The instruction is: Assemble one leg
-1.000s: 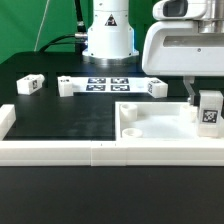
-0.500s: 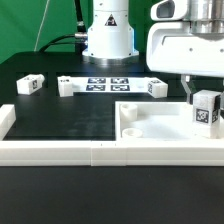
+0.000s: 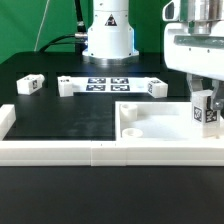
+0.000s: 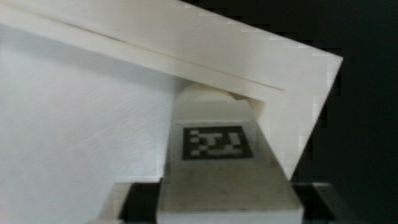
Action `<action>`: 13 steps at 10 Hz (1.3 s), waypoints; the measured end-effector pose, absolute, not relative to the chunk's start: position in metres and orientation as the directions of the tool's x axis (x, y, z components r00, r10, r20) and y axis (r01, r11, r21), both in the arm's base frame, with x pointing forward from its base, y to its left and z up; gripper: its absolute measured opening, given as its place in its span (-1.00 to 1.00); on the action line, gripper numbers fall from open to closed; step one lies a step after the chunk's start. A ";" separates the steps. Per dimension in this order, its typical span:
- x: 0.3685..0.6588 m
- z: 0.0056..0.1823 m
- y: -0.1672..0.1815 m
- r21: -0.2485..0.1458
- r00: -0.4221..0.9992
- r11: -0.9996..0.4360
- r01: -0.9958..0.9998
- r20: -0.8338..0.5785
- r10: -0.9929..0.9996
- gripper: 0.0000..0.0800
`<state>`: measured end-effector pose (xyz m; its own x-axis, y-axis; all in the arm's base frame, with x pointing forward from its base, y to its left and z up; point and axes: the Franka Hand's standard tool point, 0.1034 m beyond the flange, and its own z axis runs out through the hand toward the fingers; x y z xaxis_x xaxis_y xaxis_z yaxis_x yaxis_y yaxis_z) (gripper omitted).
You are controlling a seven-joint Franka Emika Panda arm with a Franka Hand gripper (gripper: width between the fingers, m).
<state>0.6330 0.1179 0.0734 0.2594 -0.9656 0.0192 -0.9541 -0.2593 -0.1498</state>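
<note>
My gripper [image 3: 205, 106] is shut on a leg [image 3: 208, 112], a small white block with a black-and-white tag, and holds it upright over the right end of the big white slab [image 3: 150, 122]. In the wrist view the leg [image 4: 217, 150] fills the middle between my two dark fingers [image 4: 139, 203], with the slab [image 4: 89, 120] below it and its edge running across. Three more legs lie on the black mat: one at the exterior view's left [image 3: 31, 84], one beside the marker board [image 3: 67, 86], and one at its right end [image 3: 154, 86].
The marker board [image 3: 108, 83] lies flat at the back in front of the robot base [image 3: 107, 35]. A long white rail [image 3: 60, 150] runs along the front edge, with a short side piece at the left [image 3: 5, 118]. The slab has a round recess [image 3: 128, 110] near its left corner.
My gripper has turned in place with the leg in it. The other parts have not moved.
</note>
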 end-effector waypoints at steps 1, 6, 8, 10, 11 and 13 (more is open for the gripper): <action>0.633 0.073 0.118 -0.150 0.227 -0.226 -0.962 0.014 -0.974 -0.27; 0.634 0.074 0.119 -0.158 0.258 -0.257 -0.953 0.016 -0.966 0.32; 0.637 0.076 0.120 -0.159 0.517 -0.522 -0.838 0.077 -0.853 0.59; 0.640 0.077 0.120 -0.160 0.678 -0.690 -0.706 0.130 -0.724 0.62; 0.641 0.077 0.120 -0.148 0.746 -0.760 -0.633 0.148 -0.649 0.62; 0.642 0.077 0.121 -0.102 0.864 -0.883 -0.458 0.185 -0.469 0.62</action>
